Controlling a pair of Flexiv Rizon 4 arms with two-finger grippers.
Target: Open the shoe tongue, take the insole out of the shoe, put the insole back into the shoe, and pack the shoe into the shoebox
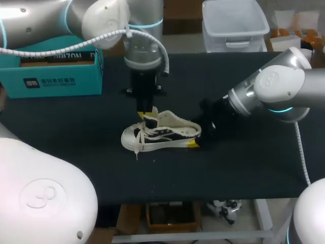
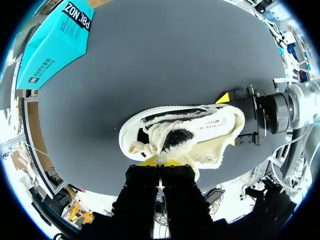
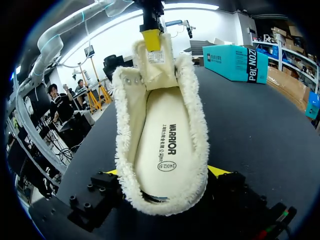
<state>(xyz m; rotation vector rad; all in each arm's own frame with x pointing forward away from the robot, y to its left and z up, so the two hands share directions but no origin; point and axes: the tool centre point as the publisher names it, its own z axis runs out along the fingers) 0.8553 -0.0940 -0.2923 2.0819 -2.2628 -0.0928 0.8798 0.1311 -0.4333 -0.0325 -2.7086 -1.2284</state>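
The shoe [image 1: 160,133] lies mid counter [image 1: 244,168], the shoebox [image 1: 51,76] far left. My left gripper [image 1: 148,111] is at its far side, my right gripper [image 1: 197,136] at its right.

A flat table [image 1: 244,168] with a matte black top, seemingly covered in dark cloth, fills the middle band of the head view and runs off both the left and right sides of the frame. Its far edge crosses the upper part of the frame and its near edge crosses the lower part. On the dark surface, a little left of centre and below the middle, lies a tiny pale speck [image 1: 154,161], too small to identify. Under the near edge, at lower right, a white metal frame [image 1: 264,218] shows, with an upright leg meeting a horizontal bar along the bottom. Both wrist views show the same black surface as smooth and evenly dark.
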